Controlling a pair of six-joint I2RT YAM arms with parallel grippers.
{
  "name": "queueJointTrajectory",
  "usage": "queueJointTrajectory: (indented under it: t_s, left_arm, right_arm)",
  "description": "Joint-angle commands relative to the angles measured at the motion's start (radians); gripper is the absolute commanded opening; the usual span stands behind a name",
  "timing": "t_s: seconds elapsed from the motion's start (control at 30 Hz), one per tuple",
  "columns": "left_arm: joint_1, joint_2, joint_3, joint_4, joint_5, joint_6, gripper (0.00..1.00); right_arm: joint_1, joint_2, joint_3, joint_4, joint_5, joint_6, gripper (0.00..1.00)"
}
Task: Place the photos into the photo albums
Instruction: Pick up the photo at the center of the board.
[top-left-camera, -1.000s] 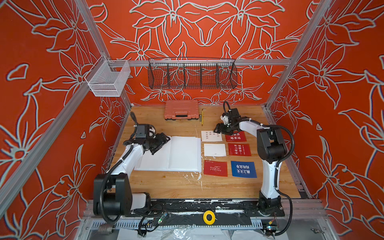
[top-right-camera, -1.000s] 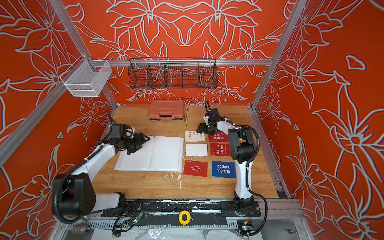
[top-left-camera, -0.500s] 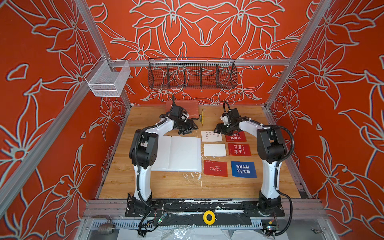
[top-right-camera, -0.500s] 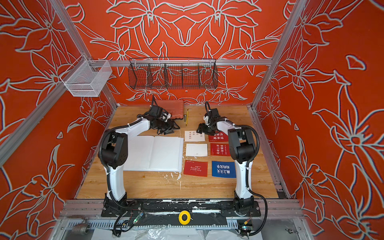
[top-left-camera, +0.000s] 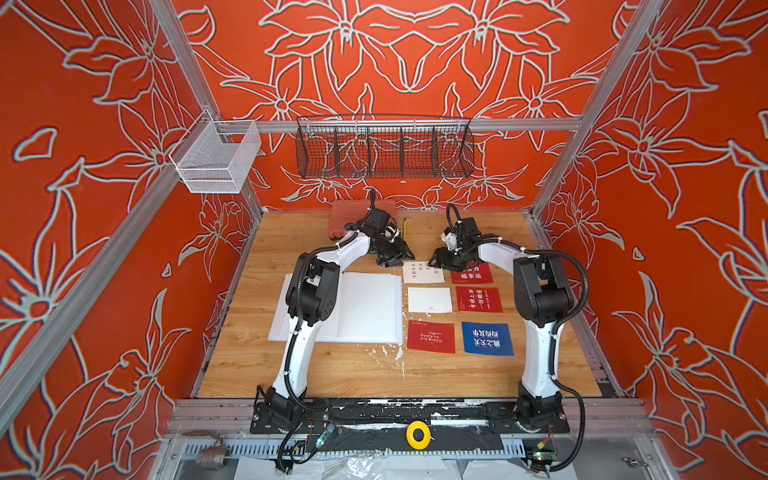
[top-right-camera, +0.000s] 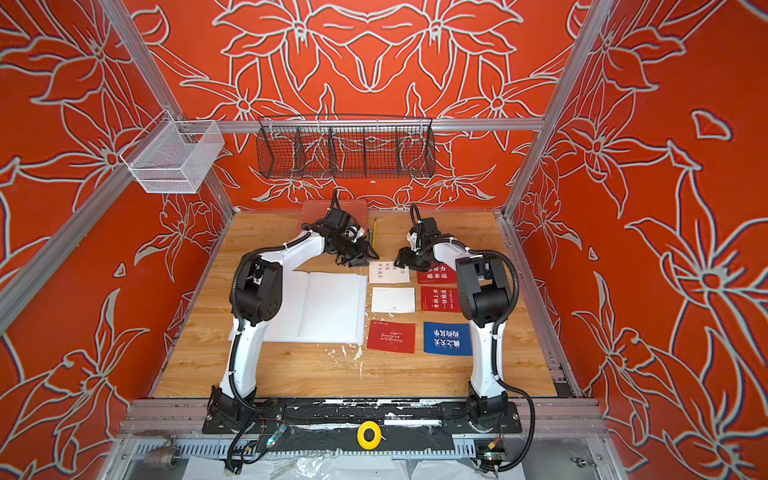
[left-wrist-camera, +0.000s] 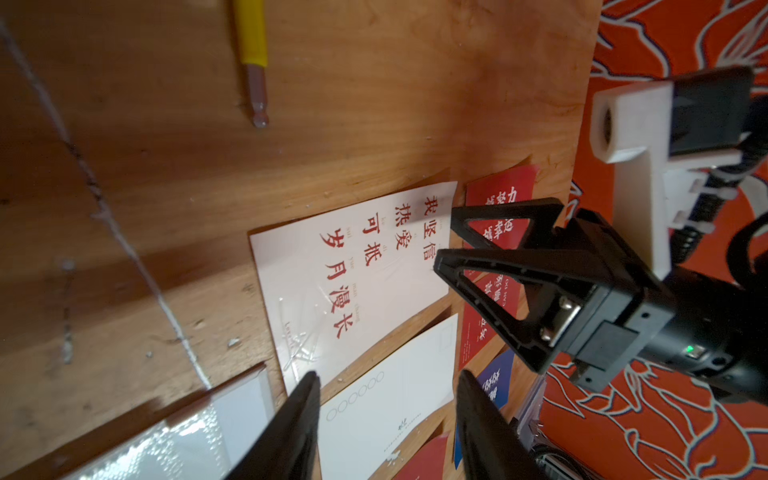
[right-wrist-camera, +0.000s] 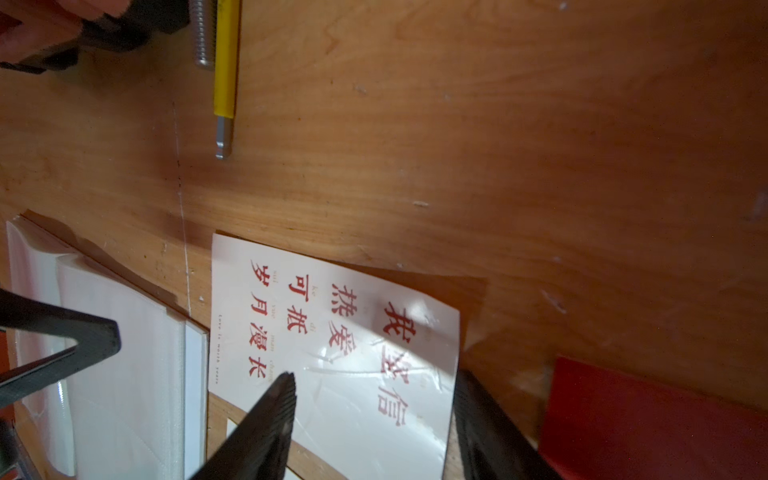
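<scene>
The photo album (top-left-camera: 365, 307) (top-right-camera: 328, 307) lies open on the wooden table, white sleeve pages up. Right of it the photos lie flat in two columns: a white one with red characters (top-left-camera: 422, 272) (left-wrist-camera: 353, 282) (right-wrist-camera: 332, 332), a blank white one (top-left-camera: 429, 300) (left-wrist-camera: 395, 411), three red ones (top-left-camera: 473, 274) (top-left-camera: 478, 299) (top-left-camera: 431, 336) and a blue one (top-left-camera: 487, 338). My left gripper (top-left-camera: 395, 259) (left-wrist-camera: 387, 374) is open and empty by the lettered photo's near-album corner. My right gripper (top-left-camera: 436, 262) (right-wrist-camera: 374, 376) is open low over that photo's opposite edge, partly hiding the far red photo.
An orange-pink plastic case (top-left-camera: 357, 214) sits at the table's back, partly behind my left wrist. A yellow-handled tool (top-left-camera: 406, 226) (left-wrist-camera: 251, 41) (right-wrist-camera: 226, 62) lies beside it. A black wire basket (top-left-camera: 384, 147) and a white mesh basket (top-left-camera: 216, 160) hang on the frame above.
My left arm has swung from the album's left page across to its far right corner, beside the lettered white photo. My right arm has stayed at that photo's other edge.
</scene>
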Motion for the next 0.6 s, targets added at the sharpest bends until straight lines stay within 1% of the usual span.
queueJointTrajectory:
  t_s: [0.0, 0.07, 0.27, 0.47, 0.57]
  left_arm:
    - [-0.008, 0.037, 0.036, -0.088, -0.050, 0.017, 0.49]
    - [-0.013, 0.051, 0.053, -0.111, -0.066, 0.021, 0.46]
    - [-0.025, 0.111, 0.122, -0.147, -0.077, 0.033, 0.46]
    - [-0.036, 0.149, 0.187, -0.207, -0.141, 0.047, 0.43]
    - [-0.037, 0.143, 0.188, -0.234, -0.192, 0.062, 0.41]
  right_arm:
    - [-0.004, 0.002, -0.031, -0.032, 0.003, -0.002, 0.62]
    - [-0.004, 0.001, -0.032, -0.032, 0.002, -0.002, 0.62]
    - [-0.004, 0.003, -0.033, -0.024, -0.012, 0.009, 0.59]
    - [-0.002, 0.004, -0.042, -0.020, -0.018, 0.013, 0.56]
    - [-0.002, 0.003, -0.045, -0.019, -0.018, 0.012, 0.56]
